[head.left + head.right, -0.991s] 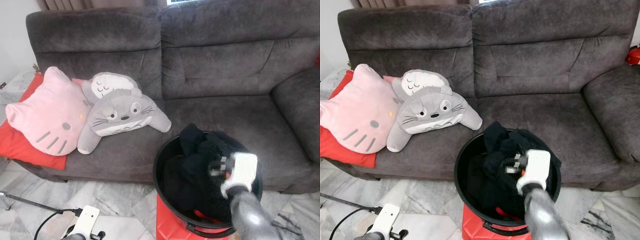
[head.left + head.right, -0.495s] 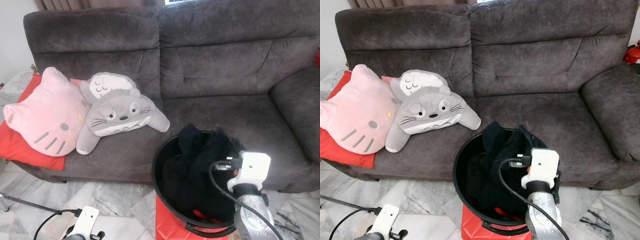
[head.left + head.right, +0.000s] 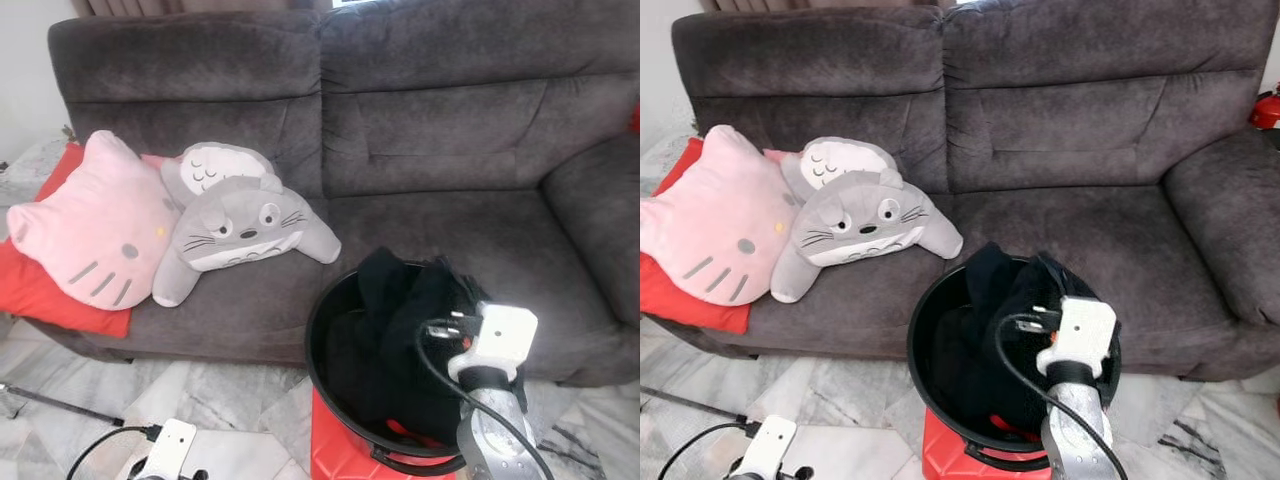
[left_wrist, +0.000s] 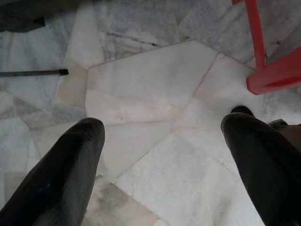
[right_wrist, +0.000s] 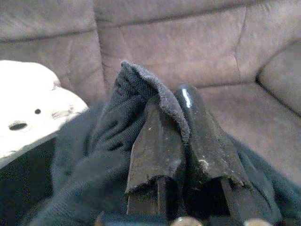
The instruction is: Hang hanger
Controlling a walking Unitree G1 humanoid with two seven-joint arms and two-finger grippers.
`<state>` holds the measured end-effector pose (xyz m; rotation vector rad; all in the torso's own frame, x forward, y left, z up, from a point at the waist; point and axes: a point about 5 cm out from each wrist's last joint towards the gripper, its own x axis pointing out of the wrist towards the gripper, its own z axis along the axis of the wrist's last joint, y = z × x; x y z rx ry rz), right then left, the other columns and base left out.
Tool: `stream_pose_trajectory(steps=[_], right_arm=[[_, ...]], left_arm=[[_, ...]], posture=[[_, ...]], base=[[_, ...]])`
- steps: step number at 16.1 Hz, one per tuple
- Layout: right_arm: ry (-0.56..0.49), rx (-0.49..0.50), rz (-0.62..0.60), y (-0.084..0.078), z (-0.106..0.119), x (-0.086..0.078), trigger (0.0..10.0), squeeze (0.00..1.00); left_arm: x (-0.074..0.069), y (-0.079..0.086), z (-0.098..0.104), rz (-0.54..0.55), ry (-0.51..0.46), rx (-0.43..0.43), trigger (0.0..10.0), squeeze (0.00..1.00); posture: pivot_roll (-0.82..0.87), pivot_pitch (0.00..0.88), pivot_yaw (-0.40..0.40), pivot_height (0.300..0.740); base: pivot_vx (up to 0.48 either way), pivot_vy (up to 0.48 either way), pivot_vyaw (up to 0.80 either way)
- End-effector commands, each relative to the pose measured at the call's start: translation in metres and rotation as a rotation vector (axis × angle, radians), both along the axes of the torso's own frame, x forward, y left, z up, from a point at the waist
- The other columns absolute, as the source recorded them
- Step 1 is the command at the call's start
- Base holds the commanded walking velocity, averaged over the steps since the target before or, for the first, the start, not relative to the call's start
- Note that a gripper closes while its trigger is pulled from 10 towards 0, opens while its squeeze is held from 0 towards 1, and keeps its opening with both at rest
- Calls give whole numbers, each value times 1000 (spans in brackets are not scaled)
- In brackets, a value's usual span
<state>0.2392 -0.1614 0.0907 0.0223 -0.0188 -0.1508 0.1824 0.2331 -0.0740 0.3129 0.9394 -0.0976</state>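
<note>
Here we see no hanger we can make out; the dark garment [image 3: 1015,300] heaped in the black basket [image 3: 925,375] may cover it. The basket stands on a red stool before the grey sofa [image 3: 440,130]. Our right gripper [image 5: 181,122] has its 2 fingers pressed together on a fold of that dark knit cloth, above the basket at 5 o'clock. Our left gripper [image 4: 164,160] hangs low at 7 o'clock, fingers wide apart over the floor.
</note>
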Motion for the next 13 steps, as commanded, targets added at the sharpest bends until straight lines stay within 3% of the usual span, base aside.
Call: stream_pose_trajectory(steps=[1, 5, 9, 13], right_arm=[[15, 4, -12, -2, -5, -1, 10000, 0], [-20, -42, -16, -9, 1, -2, 10000, 0], [-61, -74, -1, -3, 9, -2, 10000, 0], [-90, -90, 16, 0, 17, 3, 10000, 0]], left_arm=[[-6, 3, -2, 6, 20, 8, 10000, 0], [-7, 2, -3, 2, 23, 7, 10000, 0], [-9, 1, -4, 20, 22, -2, 10000, 0], [-10, 3, -4, 34, 21, -6, 10000, 0]], posture=[[-150, 4, 103, 740], [-160, 0, 102, 740], [-165, 0, 99, 740], [-160, 0, 95, 740]], base=[[0, 0, 0], [0, 0, 0], [0, 0, 0], [-337, 0, 0]])
